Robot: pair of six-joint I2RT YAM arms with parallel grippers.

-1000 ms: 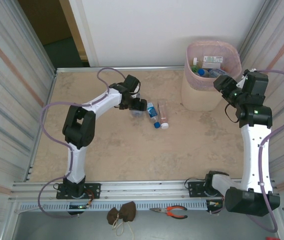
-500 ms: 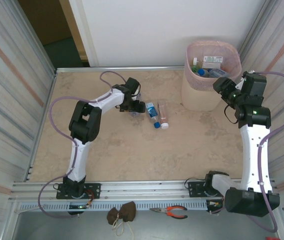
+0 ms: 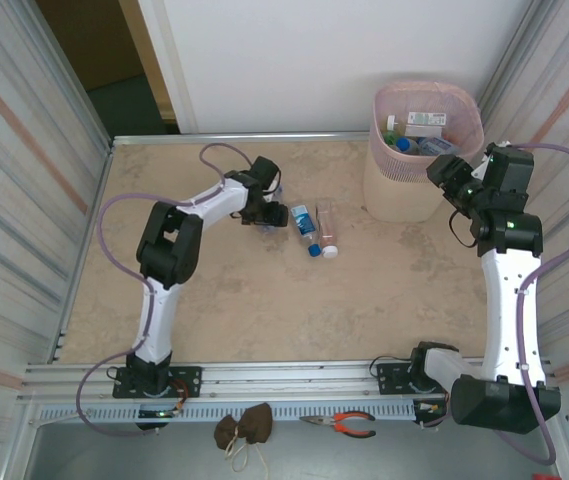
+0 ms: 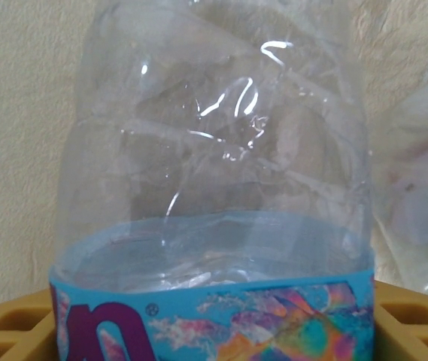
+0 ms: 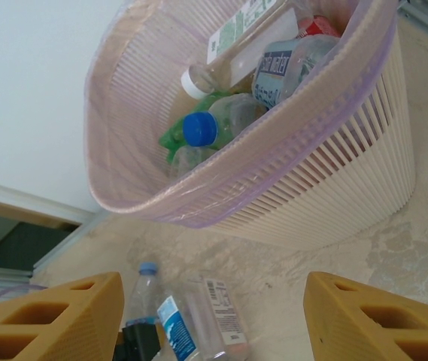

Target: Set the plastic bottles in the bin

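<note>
I've got the left gripper straddling the blue-labelled bottle mid-way up the table toward its far edge, long axis running straight out from my fingers, clamped or not I can't tell.

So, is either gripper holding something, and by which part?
Right gripper: open, empty. Left gripper: clear plastic bottle with blue label between its fingers, at the label band; a closed grip cannot be told.
</note>
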